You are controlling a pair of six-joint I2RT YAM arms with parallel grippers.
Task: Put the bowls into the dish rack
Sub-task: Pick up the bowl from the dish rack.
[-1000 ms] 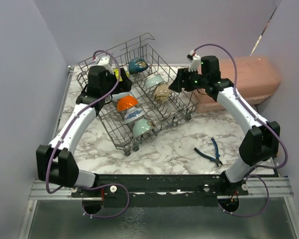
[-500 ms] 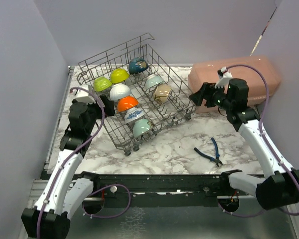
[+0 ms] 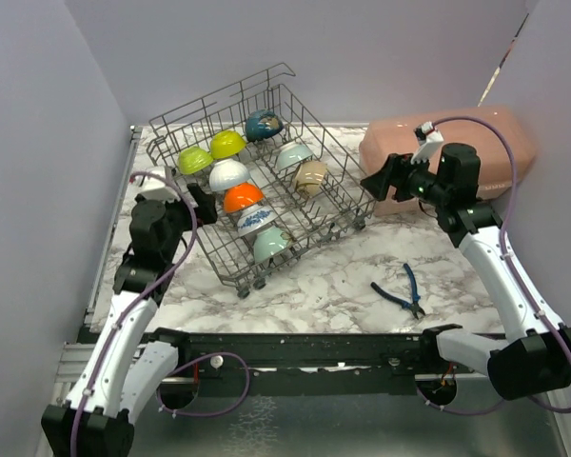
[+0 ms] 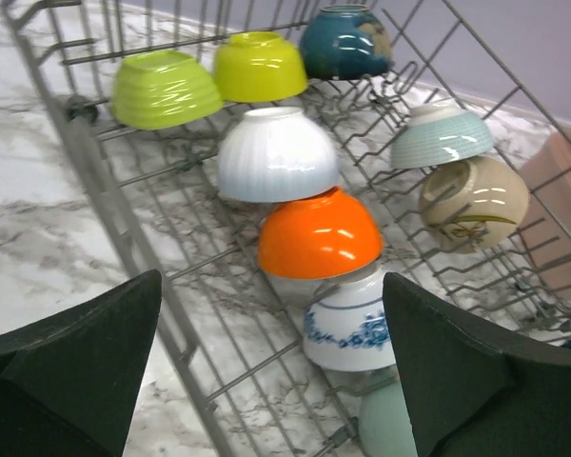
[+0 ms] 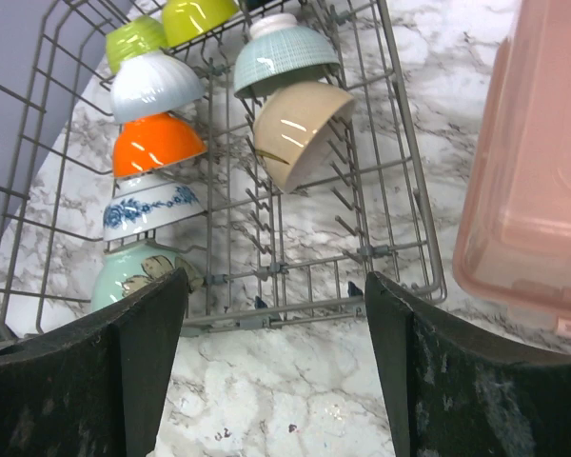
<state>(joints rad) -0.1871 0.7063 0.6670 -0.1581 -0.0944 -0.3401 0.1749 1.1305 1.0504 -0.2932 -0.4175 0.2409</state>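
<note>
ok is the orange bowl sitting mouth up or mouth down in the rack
Mouth down: the orange bowl shows its domed outside, with its rim lowest, standing in the dish rack.

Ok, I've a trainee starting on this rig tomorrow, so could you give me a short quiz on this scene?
1. True or false: the left gripper or the right gripper holds a bowl.
2. Which tool lies on the table outside the dish rack? A) pliers B) spoon C) scissors
3. Fill in: between the white ribbed bowl and the blue-patterned bowl sits the ___ bowl.
Key: 1 false, both stand open and empty; 2 A; 3 orange bowl.
</note>
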